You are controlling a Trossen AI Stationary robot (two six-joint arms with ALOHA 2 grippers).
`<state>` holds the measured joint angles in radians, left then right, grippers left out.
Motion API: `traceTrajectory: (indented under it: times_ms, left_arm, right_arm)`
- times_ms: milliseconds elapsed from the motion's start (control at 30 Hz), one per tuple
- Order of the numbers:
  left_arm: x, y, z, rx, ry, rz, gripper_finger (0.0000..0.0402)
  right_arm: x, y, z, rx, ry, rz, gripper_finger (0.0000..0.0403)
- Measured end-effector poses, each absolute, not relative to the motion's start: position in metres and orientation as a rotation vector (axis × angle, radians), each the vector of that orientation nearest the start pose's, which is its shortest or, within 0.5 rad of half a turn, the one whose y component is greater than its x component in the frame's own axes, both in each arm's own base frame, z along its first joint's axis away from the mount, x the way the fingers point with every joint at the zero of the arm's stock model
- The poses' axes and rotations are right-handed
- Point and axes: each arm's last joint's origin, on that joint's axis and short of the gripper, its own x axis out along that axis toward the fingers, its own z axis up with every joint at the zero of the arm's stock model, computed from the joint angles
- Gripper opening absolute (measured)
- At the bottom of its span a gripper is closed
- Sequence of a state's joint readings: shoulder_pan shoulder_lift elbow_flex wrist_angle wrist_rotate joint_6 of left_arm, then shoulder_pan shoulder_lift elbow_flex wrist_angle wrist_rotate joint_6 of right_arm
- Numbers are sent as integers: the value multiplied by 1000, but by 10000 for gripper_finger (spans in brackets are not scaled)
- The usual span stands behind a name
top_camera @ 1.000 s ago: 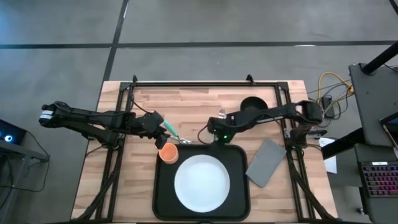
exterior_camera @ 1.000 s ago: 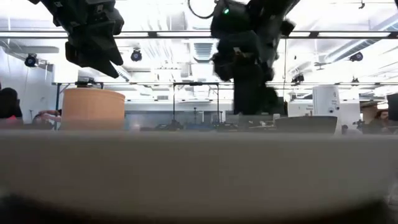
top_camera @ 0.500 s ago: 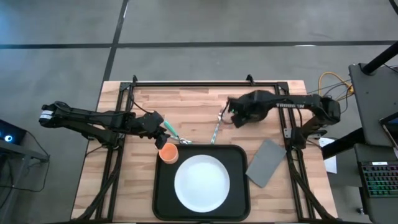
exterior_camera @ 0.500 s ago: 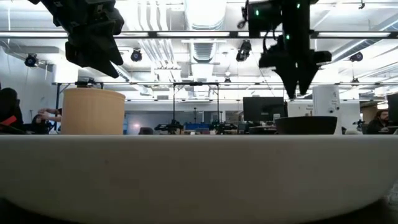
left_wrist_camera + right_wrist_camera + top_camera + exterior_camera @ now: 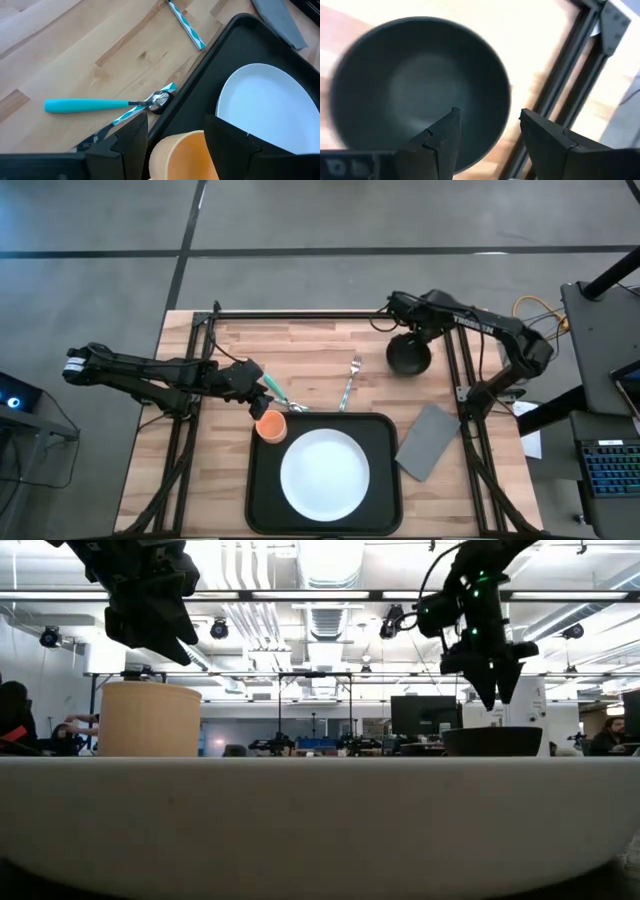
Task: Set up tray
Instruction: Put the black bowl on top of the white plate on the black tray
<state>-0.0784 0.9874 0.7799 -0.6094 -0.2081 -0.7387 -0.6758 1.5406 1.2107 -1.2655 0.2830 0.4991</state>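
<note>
The black tray [image 5: 380, 480] holds a white plate [image 5: 323, 471] and, in its far-left corner, an upright orange cup [image 5: 271, 425]. My left gripper [image 5: 263, 402] hovers open just above the cup [image 5: 185, 155], its fingers on either side of the rim without touching. My right gripper [image 5: 412, 338] is open above the black bowl [image 5: 408, 357], which stands on the wood far right of the tray; in the low view the fingers [image 5: 495, 690] hang clear over the bowl's rim [image 5: 492, 735]. A fork [image 5: 348, 385] lies flat beyond the tray's far rim.
A teal-handled spoon [image 5: 85, 105] lies on the wood left of the fork, its bowl end at the tray's far-left corner, over a striped utensil [image 5: 132, 114]. A grey napkin [image 5: 428, 442] lies right of the tray. A black frame [image 5: 330, 313] borders the table.
My right gripper has risen from the fork by the tray's far rim and swung toward the table's far right, turning about, and now stands over the black bowl. The fork stays flat on the wood. My left arm and the cup have kept still.
</note>
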Motion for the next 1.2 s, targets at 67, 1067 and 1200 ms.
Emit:
traceTrajectory:
  times_ms: [67, 1067, 1200]
  left_arm:
    - [192, -9, 262, -580, 721, 412, 173]
    - [192, -9, 262, -584, 719, 415, 173]
    - [192, -9, 262, -584, 719, 415, 173]
  right_arm:
    - [195, -176, 242, 653, 1448, -1162, 192]
    - [178, -190, 177, 876, 1352, -868, 17]
    - [193, -184, 200, 855, 1295, -816, 10]
